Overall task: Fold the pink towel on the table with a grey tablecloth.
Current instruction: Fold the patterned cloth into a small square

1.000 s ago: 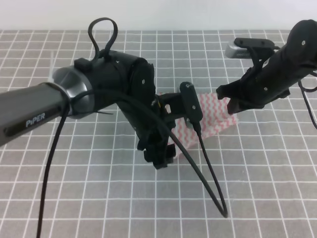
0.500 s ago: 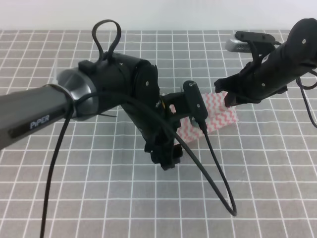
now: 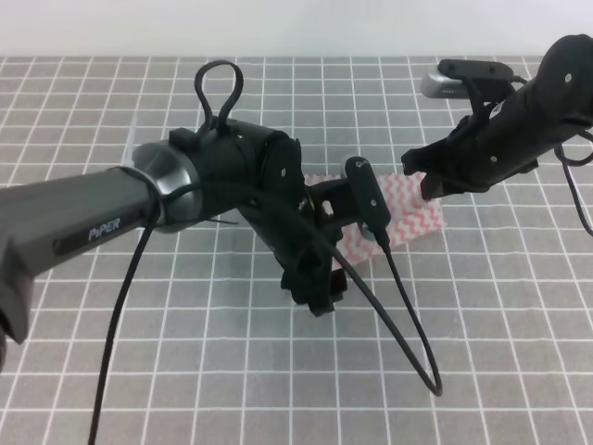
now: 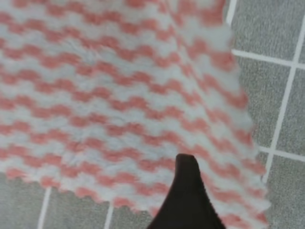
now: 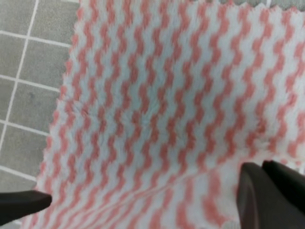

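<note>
Fold step in hand: both claws, left (image 3: 320, 295) and right (image 3: 428, 185), sit over the towel (image 3: 417, 218), grip state indeterminate; next, confirm edge grasp.

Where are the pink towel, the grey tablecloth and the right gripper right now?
pink towel (image 3: 415, 211): exterior high view, on the exposed zigzag cloth between the two arms.
grey tablecloth (image 3: 519, 324): exterior high view, on a bare grid square at lower right.
right gripper (image 5: 143, 191): right wrist view, over the towel between the two dark fingertips.
</note>
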Tool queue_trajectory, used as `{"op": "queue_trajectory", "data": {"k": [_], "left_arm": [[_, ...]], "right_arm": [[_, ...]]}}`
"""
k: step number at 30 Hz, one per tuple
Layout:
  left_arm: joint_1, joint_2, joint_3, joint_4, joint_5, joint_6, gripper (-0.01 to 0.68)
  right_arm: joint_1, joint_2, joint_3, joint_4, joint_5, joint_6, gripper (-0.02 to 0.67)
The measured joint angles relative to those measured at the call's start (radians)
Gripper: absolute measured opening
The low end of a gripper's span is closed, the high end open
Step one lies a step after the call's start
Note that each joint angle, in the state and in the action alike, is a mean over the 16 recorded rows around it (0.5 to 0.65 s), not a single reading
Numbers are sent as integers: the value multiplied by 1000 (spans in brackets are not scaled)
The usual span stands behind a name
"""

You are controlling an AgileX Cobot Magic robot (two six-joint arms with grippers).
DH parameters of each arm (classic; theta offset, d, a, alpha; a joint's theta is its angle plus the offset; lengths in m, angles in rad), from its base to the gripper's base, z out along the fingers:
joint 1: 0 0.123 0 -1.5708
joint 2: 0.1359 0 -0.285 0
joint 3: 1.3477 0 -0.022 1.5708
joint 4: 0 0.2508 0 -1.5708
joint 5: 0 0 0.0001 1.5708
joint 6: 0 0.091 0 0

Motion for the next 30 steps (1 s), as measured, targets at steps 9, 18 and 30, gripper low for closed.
{"op": "queue_trajectory", "data": {"k": [9, 18, 30], "left_arm": [[0, 25, 0, 25, -51, -13, 457], [0, 42, 0, 167, -87, -128, 232], [0, 44, -1, 321, -166, -222, 2]], "right_arm": [[0, -3, 0, -2, -17, -5, -16], [0, -5, 0, -26, -24, -5, -17], [0, 3, 0, -67, -33, -4, -17]]}}
